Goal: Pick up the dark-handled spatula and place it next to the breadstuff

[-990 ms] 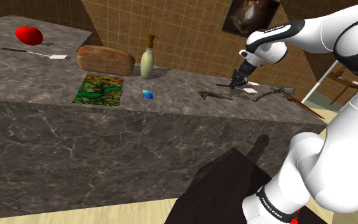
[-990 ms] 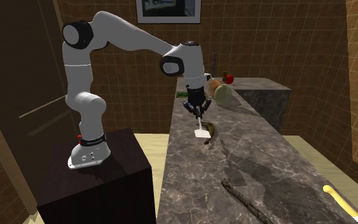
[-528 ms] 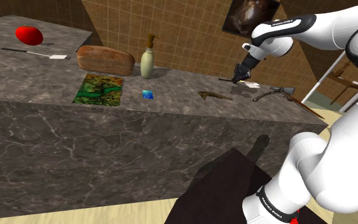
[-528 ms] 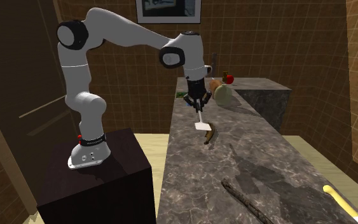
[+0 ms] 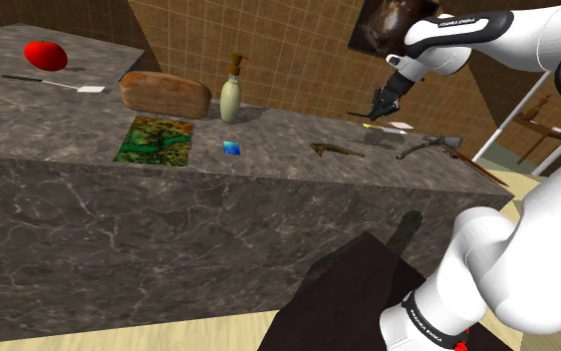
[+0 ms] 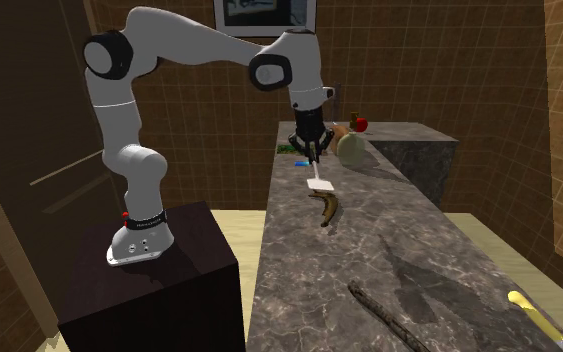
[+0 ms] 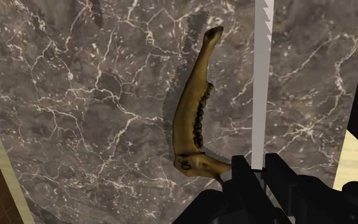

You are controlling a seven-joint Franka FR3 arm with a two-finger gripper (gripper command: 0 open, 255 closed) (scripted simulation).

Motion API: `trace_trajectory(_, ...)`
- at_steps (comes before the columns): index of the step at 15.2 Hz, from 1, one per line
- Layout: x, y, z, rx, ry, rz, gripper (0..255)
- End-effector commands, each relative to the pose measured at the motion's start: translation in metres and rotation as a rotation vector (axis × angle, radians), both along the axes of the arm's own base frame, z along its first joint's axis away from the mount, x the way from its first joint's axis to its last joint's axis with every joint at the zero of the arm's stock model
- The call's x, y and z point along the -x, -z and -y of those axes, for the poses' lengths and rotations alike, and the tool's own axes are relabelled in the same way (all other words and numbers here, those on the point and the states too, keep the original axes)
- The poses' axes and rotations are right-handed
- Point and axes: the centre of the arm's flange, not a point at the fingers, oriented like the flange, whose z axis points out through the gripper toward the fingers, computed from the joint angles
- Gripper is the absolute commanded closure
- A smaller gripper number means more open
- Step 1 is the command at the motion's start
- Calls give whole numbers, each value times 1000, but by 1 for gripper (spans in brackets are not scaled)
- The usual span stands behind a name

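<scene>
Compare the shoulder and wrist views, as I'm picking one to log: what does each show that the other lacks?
Shoulder view adds the bread loaf, the bottle and the red fruit. Wrist view adds the fingers clasping the spatula and the jagged shadow on its shaft. Both have the spatula, the gripper, the jawbone and the marble counter.

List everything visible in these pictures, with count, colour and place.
spatula: one, white blade, clasped in the hand
second spatula: one, dark handle, white blade, by the red fruit
red fruit: one, shoulder view's far left
bread loaf: one, brown, beside the bottle
bottle: one, cream, on the counter
mat: one, green, near the loaf
small block: one, blue, near the bottle
jawbone: one, brown-yellow, near the spatula's blade
axe: one, grey, shoulder view's right
stick: one, brown, beside the axe
counter: one, dark marble
stand: one, dark box
arm: one, white
hand: one, black, shut on the spatula
</scene>
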Motion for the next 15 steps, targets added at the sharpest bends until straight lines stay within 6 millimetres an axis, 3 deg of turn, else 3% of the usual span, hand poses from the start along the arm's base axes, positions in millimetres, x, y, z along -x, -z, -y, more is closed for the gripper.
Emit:
trace_trajectory(1,-1,-11,-1,0,0,0,255)
trace_trajectory(2,-1,-16,-1,0,0,0,255)
trace_trajectory(15,-108,-16,-134,0,0,0,255)
